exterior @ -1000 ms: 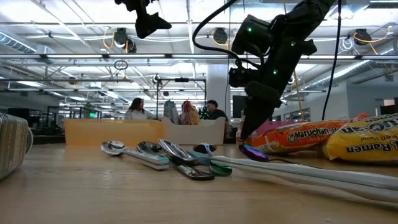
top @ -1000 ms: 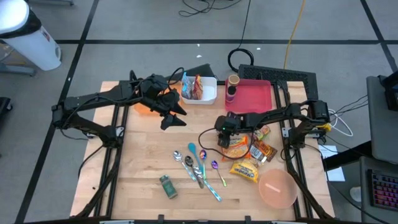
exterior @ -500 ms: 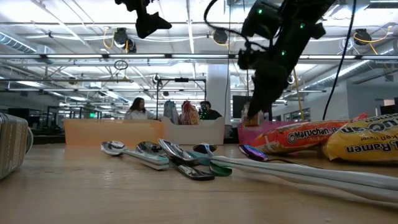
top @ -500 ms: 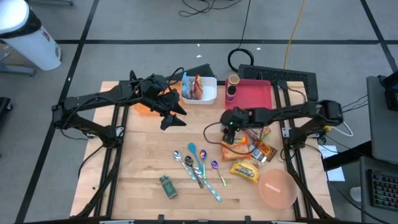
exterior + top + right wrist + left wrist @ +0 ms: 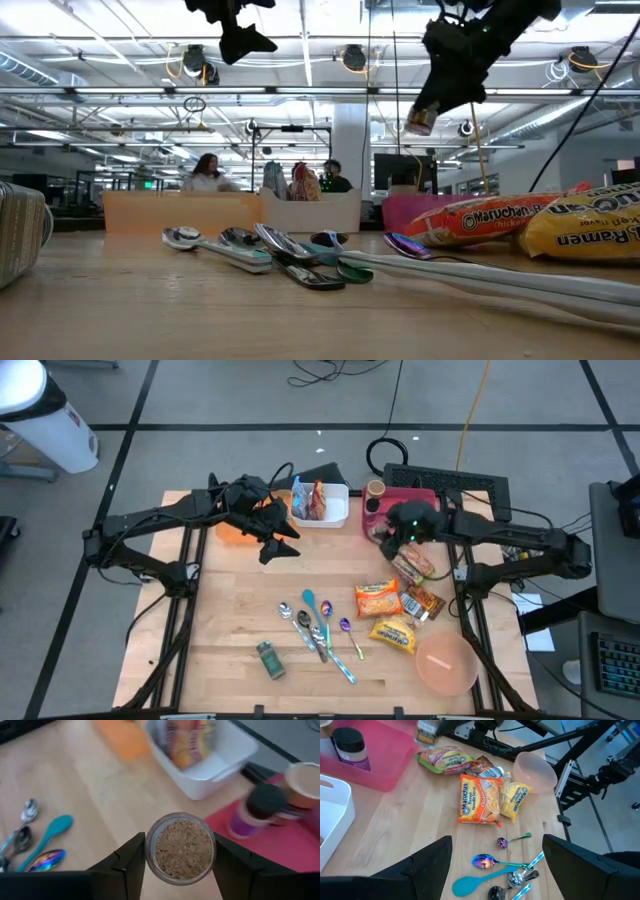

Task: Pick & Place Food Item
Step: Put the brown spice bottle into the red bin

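A small clear jar of brown granules [image 5: 182, 850] hangs in the air with my right gripper [image 5: 182, 862] shut on it. That gripper [image 5: 388, 532] is high above the table's far right part, next to the pink tray [image 5: 418, 512]. In the low view the jar [image 5: 422, 120] shows tilted, well above the tabletop. My left gripper [image 5: 280, 545] stands open and holds nothing, high over the far left part beside an orange bowl [image 5: 232, 530]. An orange ramen pack [image 5: 378, 598] and a yellow one [image 5: 393, 633] lie flat on the wood. My right gripper pinches the jar's round side wall [image 5: 150, 851] between its two fingers, one on each side. The fingers [image 5: 131, 860] slant downward, and the jar's round end faces the wrist camera. The jar is lifted clear of the table and hangs tilted.
A white bin [image 5: 338, 512] with snack packs stands at the far middle. The pink tray holds a dark-lidded bottle [image 5: 260, 807] and a cardboard cup [image 5: 376, 489]. Several spoons [image 5: 320, 625], a green item [image 5: 270, 658], candy packs [image 5: 420, 603] and a pink bowl [image 5: 445, 663] lie nearer.
My right gripper has risen from the tabletop beside the ramen packs and swung toward the far edge and the pink tray, tipping as it went. The jar has gone up with it and now hangs clear of the table.
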Motion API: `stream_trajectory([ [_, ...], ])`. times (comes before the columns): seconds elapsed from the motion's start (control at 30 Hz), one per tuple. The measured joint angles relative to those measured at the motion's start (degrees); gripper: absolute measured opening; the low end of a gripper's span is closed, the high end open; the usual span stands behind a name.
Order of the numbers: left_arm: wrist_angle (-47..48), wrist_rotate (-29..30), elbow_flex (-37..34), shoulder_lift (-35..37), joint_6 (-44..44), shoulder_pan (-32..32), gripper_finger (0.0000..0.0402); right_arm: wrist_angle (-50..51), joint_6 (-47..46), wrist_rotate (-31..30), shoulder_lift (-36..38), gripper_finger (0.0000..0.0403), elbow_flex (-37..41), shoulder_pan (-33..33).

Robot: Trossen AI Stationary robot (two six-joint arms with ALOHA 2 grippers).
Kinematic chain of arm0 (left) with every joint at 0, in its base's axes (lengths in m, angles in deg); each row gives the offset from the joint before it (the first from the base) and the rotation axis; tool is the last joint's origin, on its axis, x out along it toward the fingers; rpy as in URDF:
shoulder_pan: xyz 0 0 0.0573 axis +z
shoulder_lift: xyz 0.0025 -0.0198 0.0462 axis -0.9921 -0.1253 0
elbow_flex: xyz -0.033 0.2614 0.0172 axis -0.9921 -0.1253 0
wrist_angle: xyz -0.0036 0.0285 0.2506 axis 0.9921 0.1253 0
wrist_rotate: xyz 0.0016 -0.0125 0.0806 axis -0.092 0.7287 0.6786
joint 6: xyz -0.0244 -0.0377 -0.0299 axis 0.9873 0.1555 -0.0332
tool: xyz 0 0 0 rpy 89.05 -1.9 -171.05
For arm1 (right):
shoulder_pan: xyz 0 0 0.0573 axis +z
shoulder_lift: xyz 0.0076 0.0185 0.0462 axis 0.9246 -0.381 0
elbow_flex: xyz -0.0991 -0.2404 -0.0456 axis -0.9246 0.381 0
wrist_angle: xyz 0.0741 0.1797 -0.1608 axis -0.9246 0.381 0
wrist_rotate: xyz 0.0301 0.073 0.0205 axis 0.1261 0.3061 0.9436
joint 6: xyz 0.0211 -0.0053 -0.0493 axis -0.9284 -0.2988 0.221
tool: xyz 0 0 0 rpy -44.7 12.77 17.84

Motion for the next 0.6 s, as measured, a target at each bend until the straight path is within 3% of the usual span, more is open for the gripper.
stream_trajectory([
  [0.27, 0.0, -0.5, 0.0, 0.0, 0.0, 1.4, 0.0319, 11.1, 2.4, 0.4, 1.2, 0.0176, 0.0, -7.1],
  [0.6, 0.0, -0.5, 0.0, 0.0, -0.5, 1.7, 0.0319, 11.5, 5.6, 3.7, -1.3, 0.0176, -0.6, -13.7],
])
